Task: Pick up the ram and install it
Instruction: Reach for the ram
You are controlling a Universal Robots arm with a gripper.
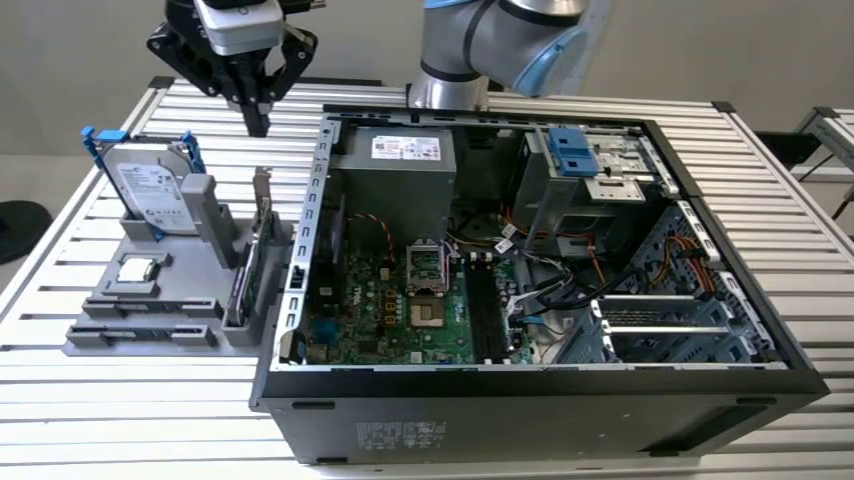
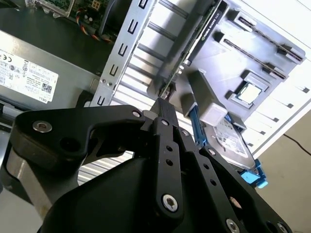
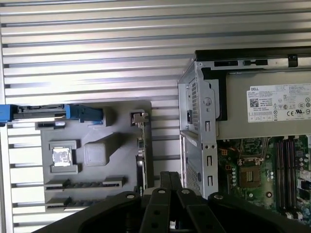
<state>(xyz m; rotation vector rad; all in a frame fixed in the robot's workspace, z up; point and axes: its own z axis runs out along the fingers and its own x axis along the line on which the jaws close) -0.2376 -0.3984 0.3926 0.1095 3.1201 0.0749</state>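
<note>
End effector (image 1: 254,124), fingers together and empty, hangs over the far end of the grey fixture (image 1: 83,345), at 9 o'clock from the case (image 1: 534,420) in the exterior view. The ram (image 3: 82,184), seen in the first wrist view, seems to stand edge-on in a fixture slot. A sound pick likely needs parted fingers, centred mid-length, descending plumb, clear of the card (image 1: 244,285).

Grey parts holder (image 3: 97,121) on slatted table (image 3: 97,48), open computer case (image 3: 204,107) beside it, black end effector (image 3: 170,175) in foreground
</note>
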